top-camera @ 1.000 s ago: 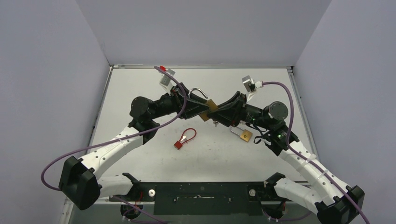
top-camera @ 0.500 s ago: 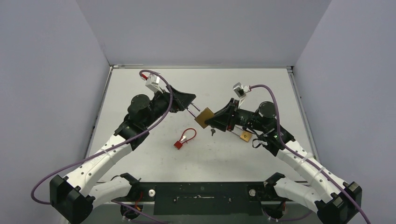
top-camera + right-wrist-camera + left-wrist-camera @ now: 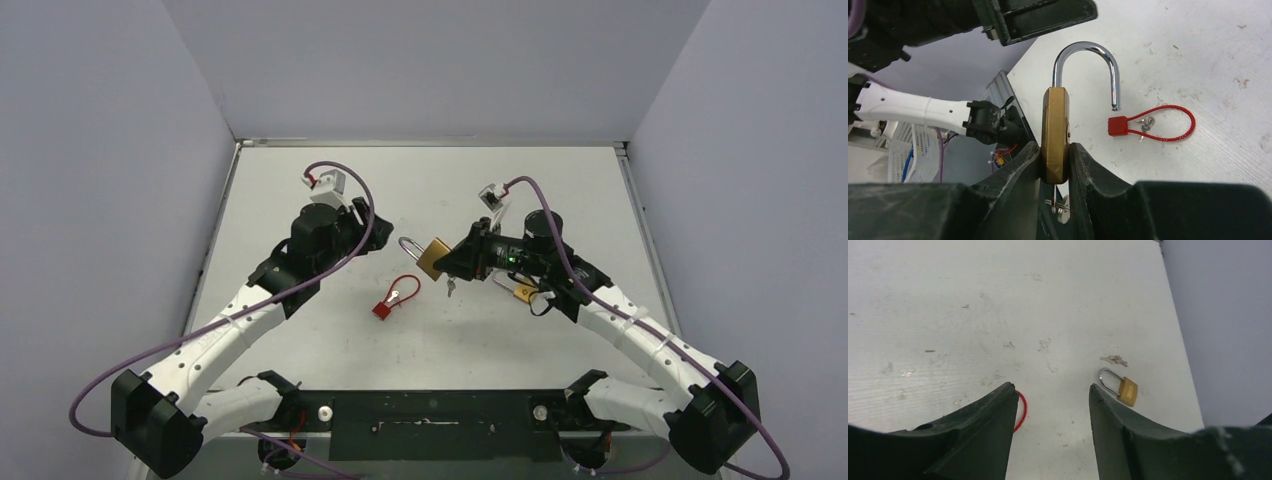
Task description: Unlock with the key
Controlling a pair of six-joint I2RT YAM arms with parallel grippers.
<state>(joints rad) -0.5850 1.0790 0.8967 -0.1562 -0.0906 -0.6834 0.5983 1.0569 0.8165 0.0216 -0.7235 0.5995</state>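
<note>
Clearance: the right gripper (image 3: 452,260) stands above the middle of the table (image 3: 300,170), well apart from the far edge and from both side edges. The walls (image 3: 430,70) close the table on three sides. None of them is near either gripper. The left gripper (image 3: 372,218) faces it from the left, near but apart, with bare table below the gap between them.

Right gripper (image 3: 1054,150): fingers pressed flat against both faces of the brass padlock (image 3: 1055,120), pinching the lower part of its body. The padlock is clear of the table, body edge-on to the wrist camera, shackle (image 3: 1088,50) pointing away from the fingers. One leg of the shackle sits in the body. The other ends free in the air beside it, so the lock is open. A key (image 3: 1062,204) shows at the underside of the body, between the fingers. From above, the padlock (image 3: 433,257) projects from the fingertips toward the left arm.

Left gripper (image 3: 1050,387): fingers spread, nothing between them, touching nothing. Its tip lies just short of the shackle and does not meet it.

Outward from there: a red cable seal (image 3: 395,297) lies on the table in front of the padlock, nearer the arm bases and apart from both grippers. A small padlock (image 3: 526,292), also brass, lies flat on the table close against the right arm, its shackle seated. In the left wrist view this small padlock (image 3: 1125,389) has a small greyish item just beyond it, too small to identify.
</note>
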